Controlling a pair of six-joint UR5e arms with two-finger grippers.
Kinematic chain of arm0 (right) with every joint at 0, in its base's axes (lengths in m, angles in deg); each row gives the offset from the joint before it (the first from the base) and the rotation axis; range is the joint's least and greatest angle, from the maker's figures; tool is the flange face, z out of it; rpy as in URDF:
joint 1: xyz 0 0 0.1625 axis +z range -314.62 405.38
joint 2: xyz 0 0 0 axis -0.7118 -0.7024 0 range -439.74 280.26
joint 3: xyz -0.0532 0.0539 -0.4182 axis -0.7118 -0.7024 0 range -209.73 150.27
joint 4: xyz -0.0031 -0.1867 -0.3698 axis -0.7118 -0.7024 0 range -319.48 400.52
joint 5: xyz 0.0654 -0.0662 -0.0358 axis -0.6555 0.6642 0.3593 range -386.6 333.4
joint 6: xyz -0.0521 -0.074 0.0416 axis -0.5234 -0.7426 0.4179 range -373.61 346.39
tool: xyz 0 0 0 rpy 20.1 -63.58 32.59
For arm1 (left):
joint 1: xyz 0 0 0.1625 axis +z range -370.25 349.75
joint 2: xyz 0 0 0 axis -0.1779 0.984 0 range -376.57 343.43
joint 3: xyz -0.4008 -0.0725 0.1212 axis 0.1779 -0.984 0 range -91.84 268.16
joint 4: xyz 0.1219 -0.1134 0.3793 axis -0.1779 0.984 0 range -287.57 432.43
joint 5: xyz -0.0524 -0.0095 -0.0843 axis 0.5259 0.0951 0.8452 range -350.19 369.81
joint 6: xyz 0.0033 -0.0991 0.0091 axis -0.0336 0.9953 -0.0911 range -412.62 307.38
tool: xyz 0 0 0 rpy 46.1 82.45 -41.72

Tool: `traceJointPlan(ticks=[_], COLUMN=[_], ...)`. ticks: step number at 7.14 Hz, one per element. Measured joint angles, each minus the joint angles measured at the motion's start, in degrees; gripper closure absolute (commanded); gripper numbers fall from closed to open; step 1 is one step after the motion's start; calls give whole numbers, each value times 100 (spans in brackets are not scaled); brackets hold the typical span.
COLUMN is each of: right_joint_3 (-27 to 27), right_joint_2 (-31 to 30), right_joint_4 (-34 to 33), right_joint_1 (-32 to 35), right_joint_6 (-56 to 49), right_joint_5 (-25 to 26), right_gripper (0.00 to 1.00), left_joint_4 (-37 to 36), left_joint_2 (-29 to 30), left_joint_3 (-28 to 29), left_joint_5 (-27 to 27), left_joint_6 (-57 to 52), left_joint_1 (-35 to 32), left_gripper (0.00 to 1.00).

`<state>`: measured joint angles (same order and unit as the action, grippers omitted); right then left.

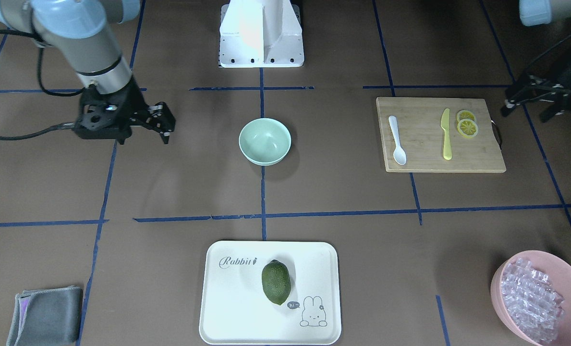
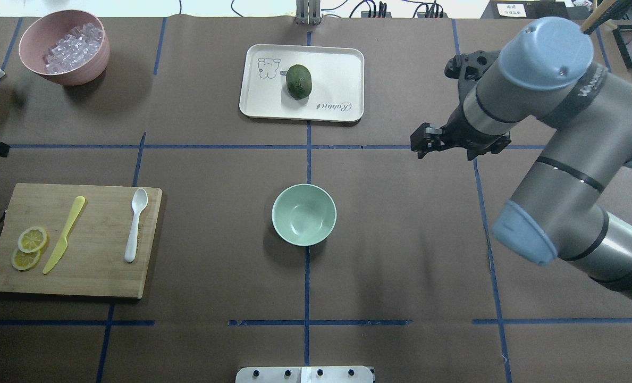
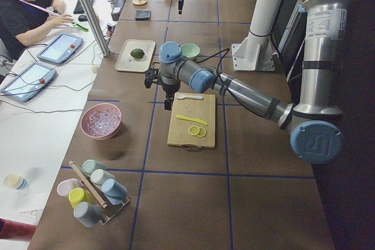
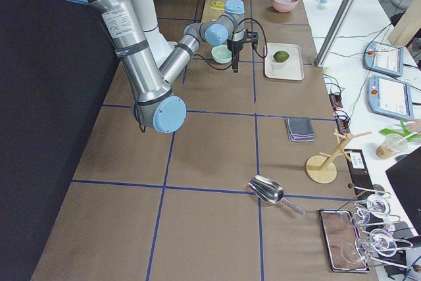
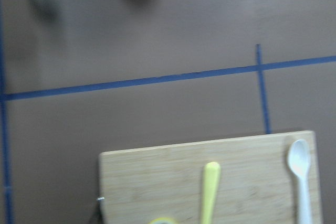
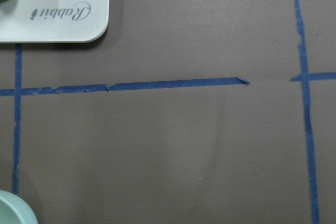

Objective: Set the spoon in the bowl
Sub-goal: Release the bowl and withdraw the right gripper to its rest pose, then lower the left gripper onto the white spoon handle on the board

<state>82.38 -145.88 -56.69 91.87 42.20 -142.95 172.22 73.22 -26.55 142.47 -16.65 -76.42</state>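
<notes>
The white plastic spoon (image 1: pixel 397 140) lies on the wooden cutting board (image 1: pixel 477 158), scoop toward the operators' side; it also shows in the overhead view (image 2: pixel 136 223) and the left wrist view (image 5: pixel 300 177). The mint-green bowl (image 1: pixel 264 141) stands empty at the table's middle (image 2: pixel 303 214). My left gripper (image 1: pixel 530 103) hangs above the table just beyond the board's far edge, and looks open and empty. My right gripper (image 1: pixel 143 132) hovers well to the bowl's right (image 2: pixel 456 142), and looks open and empty.
A yellow-green knife (image 1: pixel 446 134) and lemon slices (image 1: pixel 467 124) lie on the board. A white tray (image 1: pixel 227 312) holds a green fruit (image 1: pixel 275 282). A pink bowl of ice pieces (image 1: pixel 501 283) and a grey cloth (image 1: pixel 45 317) sit at the far corners.
</notes>
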Motion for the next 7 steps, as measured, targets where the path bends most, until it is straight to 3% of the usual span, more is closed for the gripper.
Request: traceJointPlan(ticks=[2, 4, 7], right_joint_3=[10, -2, -29], right_joint_2=[-699, -1447, -2161], right_joint_4=[8, 4, 1], right_joint_1=[845, 1723, 2475], right_joint_6=[-1534, -3198, -4576], right_joint_5=[-562, -975, -1316], right_gripper=[0, 0, 0], left_joint_4=[542, 624, 876], left_joint_2=[220, 336, 467], left_joint_3=[-62, -38, 338], left_joint_5=[-972, -2023, -2593], left_joint_6=[1606, 2533, 3053], left_joint_1=[1137, 2206, 2926], left_gripper=[0, 2, 6])
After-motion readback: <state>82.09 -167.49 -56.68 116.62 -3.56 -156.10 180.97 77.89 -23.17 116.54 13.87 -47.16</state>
